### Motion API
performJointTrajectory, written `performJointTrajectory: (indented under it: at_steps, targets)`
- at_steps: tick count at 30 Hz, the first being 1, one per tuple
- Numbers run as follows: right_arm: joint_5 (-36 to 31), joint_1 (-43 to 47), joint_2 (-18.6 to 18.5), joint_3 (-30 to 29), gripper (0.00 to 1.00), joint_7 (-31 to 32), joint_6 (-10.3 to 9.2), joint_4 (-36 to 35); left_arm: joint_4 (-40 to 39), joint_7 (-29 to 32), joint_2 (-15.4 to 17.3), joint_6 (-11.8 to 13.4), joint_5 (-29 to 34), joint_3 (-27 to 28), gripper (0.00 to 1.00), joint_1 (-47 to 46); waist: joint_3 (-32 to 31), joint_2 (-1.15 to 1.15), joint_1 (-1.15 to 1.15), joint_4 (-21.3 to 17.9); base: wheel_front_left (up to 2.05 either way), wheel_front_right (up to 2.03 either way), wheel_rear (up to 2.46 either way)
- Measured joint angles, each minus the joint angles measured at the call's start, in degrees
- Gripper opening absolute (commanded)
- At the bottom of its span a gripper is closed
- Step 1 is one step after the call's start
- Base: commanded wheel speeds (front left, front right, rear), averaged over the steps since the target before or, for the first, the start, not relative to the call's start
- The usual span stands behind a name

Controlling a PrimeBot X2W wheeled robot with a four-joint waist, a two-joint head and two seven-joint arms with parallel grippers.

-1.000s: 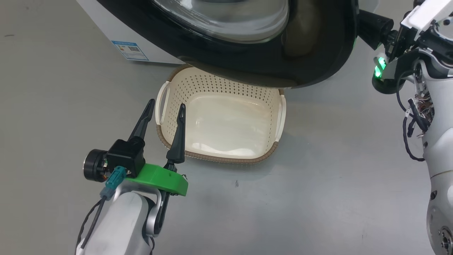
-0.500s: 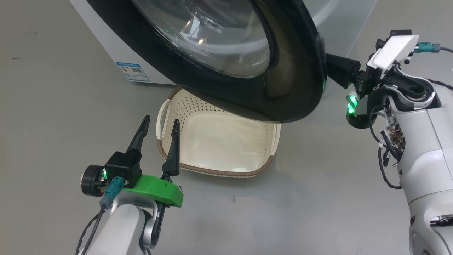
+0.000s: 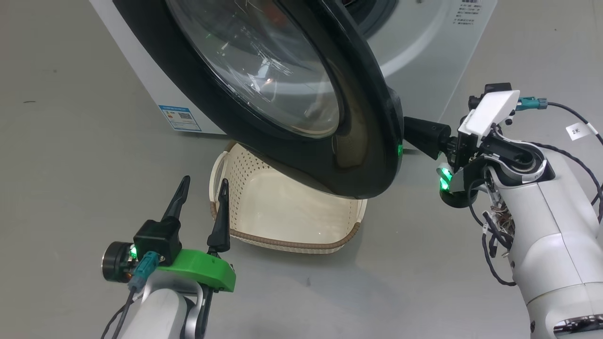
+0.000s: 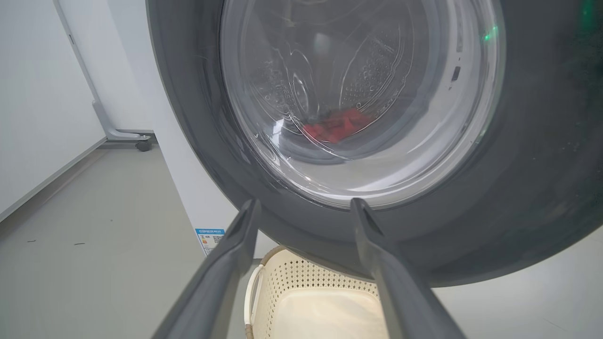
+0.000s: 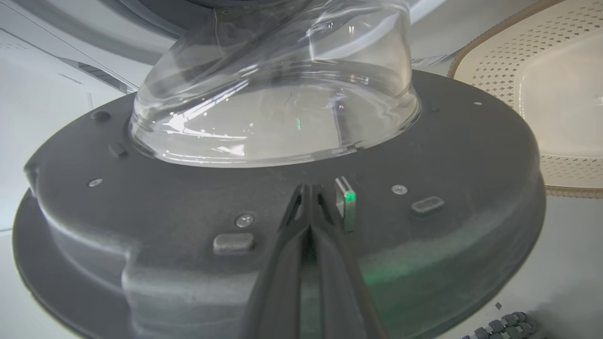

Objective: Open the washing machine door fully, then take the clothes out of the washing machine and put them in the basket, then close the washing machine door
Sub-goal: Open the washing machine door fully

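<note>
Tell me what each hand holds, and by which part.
Nothing is gripped. Left hand open and empty by the basket; right hand shut, seemingly pressing the washing machine door's inner face.

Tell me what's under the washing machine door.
The basket sits on the floor beneath the washing machine door. Its visible part looks empty; the door covers its far end.

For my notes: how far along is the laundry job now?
Done: nothing yet. In hand: the washing machine door is partly open, the shut right gripper at its inner face. Left: the clothes lie in the drum, the basket is empty; closing comes last.
</note>
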Motion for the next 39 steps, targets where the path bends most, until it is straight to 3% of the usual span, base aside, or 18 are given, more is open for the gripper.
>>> performJointTrajectory:
  at_steps: [17,39]
  targets:
    - [0.94,8.51,0.54,4.49,0.00,-1.57,0.00,-8.61,0.03,0.00,0.02,0.00,-0.01,0.46,1.00,1.65,-2.61,0.00,0.00,1.19,0.00,0.00,0.00]
    - [6.61,19.05,0.47,14.34,0.00,-8.99,0.00,-18.39,0.65,0.00,0.05,0.00,-0.03,-0.01,1.00,4.13,-6.15,0.00,0.00,5.40,0.00,0.00,0.00]
